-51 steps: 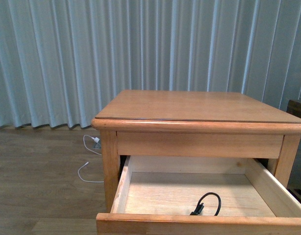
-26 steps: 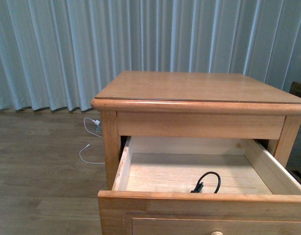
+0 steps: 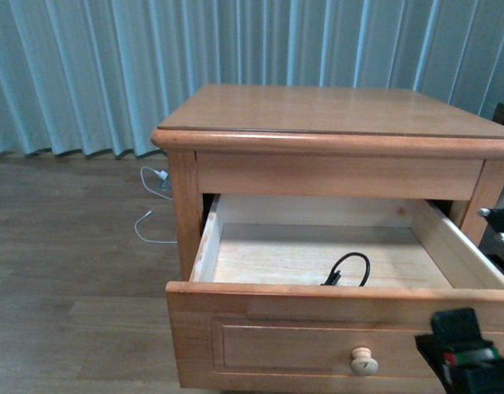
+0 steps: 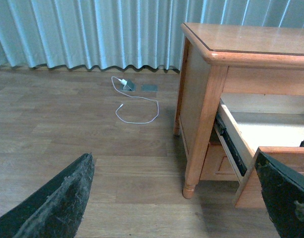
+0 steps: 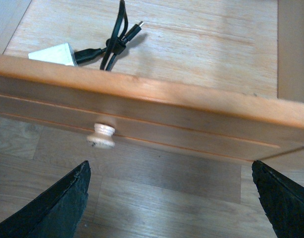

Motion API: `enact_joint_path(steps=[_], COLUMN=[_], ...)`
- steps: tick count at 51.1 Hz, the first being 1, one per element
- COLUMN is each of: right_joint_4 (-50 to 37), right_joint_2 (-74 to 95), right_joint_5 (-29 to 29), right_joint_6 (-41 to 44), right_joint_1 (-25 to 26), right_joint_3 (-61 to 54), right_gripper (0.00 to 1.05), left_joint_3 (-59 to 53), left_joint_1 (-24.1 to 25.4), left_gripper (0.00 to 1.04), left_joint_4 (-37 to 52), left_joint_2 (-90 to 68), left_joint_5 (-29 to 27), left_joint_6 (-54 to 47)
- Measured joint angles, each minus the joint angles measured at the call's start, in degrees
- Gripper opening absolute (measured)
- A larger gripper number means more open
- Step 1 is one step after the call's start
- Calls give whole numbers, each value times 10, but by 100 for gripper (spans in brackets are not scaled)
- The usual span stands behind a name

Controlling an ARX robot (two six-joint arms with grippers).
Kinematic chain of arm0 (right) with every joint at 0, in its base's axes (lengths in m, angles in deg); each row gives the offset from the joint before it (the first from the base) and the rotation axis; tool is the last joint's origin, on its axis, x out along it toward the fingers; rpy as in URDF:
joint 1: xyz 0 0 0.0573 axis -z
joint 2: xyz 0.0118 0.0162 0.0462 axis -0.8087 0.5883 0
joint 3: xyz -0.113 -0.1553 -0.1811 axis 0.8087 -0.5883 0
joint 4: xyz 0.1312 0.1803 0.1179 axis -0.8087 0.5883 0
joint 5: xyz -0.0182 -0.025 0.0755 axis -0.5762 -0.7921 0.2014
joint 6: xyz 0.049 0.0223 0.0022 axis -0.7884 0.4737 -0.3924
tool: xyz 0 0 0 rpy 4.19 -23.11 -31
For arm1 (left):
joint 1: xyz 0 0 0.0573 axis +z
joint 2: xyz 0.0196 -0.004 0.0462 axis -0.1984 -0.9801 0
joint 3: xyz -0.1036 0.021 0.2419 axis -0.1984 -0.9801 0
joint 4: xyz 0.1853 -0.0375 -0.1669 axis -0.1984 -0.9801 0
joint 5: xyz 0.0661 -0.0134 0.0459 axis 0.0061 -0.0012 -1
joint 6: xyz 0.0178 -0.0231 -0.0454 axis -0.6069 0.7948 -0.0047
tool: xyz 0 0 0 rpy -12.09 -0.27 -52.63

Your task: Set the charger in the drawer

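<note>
The charger [image 5: 55, 53] lies inside the drawer [image 3: 318, 305], in the lower middle of the front view. Its white block sits right by the front wall, and its black cable curls beside it. In the front view only the cable loop shows over the rim. The drawer is pulled out, and its knob [image 3: 364, 360] is near the bottom of the frame.

The right gripper [image 5: 169, 201] is spread wide and holds nothing. It hangs in front of the drawer, in the lower right corner of the front view. The left gripper [image 4: 172, 198] is spread wide and empty too, out by the side of the nightstand [image 3: 318, 111].

The job looks almost done. If the drawer is to be shut, a hard push could make the charger slide and bump. The cable loop stands up a bit, so it might catch under the wood above. A push off to one side could jam the drawer. The gripper could also slip off the round knob.
</note>
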Motion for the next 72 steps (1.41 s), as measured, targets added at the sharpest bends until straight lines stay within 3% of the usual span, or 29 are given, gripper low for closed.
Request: enact_joint_path(steps=[16,45,72], right_joint_4=[-54,-110,-126], right_joint_2=[130,329,397], right_joint_5=[-58,-208,-243], right_joint_6=[-24,-91,-170], right_joint_1=[-26,-9,-8], right_joint_3=[95,302,390], right_gripper=[97,97,97], left_joint_3=[0,0,0], left_joint_1=[0,0,0], left_gripper=[99,99,99], left_joint_4=[0,0,0], left_joint_2=[0,0,0], left_joint_5=[0,0,0], left_joint_6=[0,0,0])
